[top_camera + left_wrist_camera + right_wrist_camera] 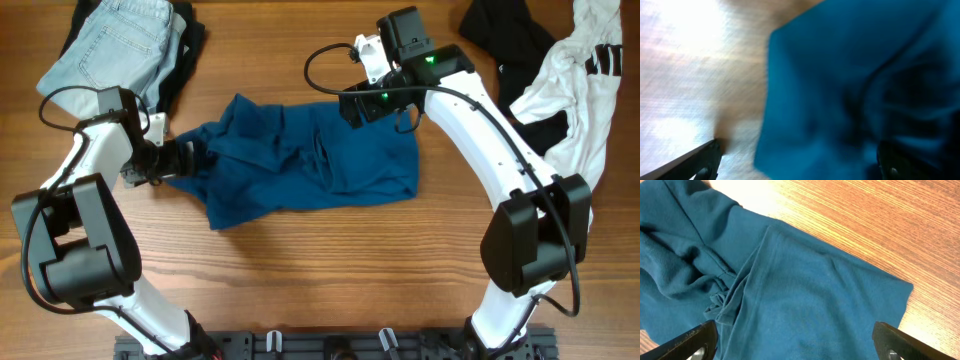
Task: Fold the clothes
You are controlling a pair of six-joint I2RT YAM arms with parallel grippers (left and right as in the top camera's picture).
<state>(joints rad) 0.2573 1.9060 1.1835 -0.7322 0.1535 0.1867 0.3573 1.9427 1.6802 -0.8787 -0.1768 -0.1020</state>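
At table [330, 280] centre: blue shirt [310, 165], lying left-right
Left gripper [185, 157]: spread wide, empty, at shirt's left end
Right gripper [362, 105]: spread wide, empty, over far edge

The left arm [80, 190] and right arm [500, 150] look alike: smooth white shells joined by bulky black joint housings. A thin black cable [308, 72] loops by the right wrist, and a second cable [48, 100] by the left. Green lights [430, 60] glow on the right wrist's black block. The fingers [692, 341] are matte black and angular. A black rail [340, 345] carries both bases.
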